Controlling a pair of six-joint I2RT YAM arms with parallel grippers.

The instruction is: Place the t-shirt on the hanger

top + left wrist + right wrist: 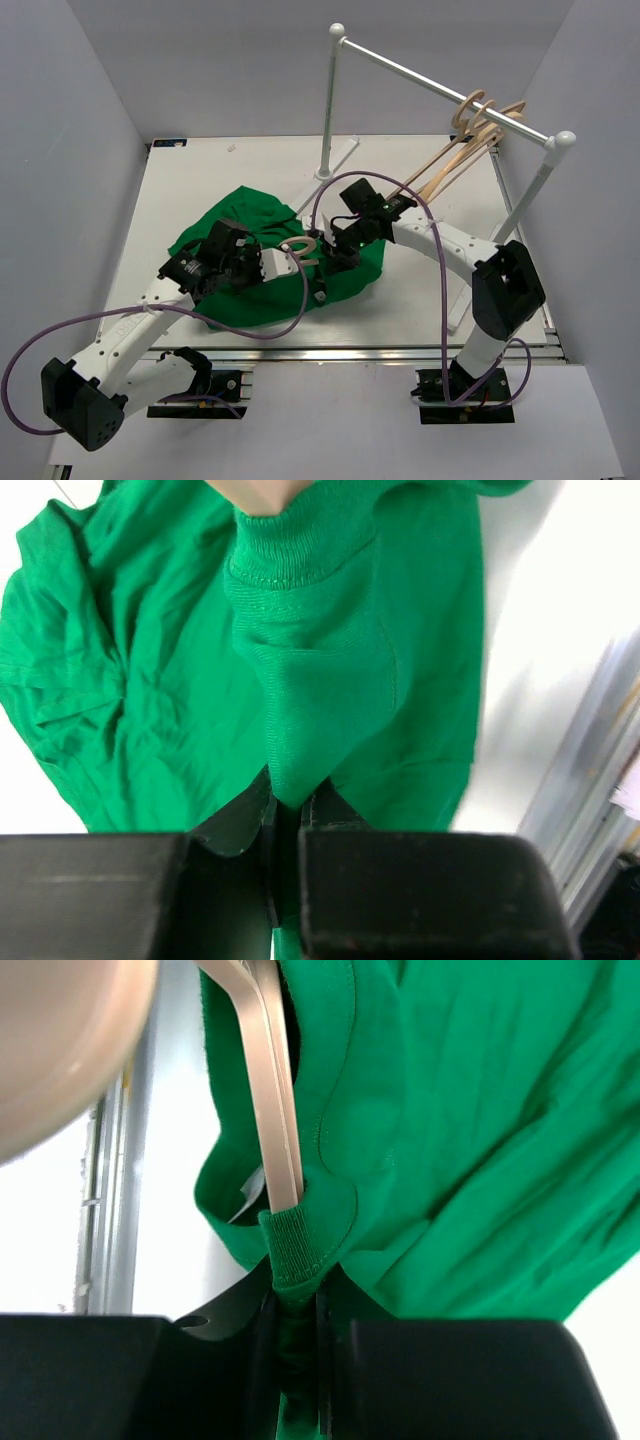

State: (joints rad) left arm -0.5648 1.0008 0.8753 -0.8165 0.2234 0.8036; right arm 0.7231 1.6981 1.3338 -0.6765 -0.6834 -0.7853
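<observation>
Plain pale grey walls close in a white table on the left, back and right. A white metal rail on two posts spans its far right corner. An aluminium strip edges the near side. Light is soft and even.

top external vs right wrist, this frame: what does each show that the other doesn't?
Only top external: the white metal rail with spare pale wooden hangers hooked on it, the white table, and the left pincer at the cloth.
Only right wrist: the right pincer seen close, shut on the ribbed collar edge.
Both: the bright green fabric t-shirt, with the pale tan wooden hanger at its collar.
</observation>
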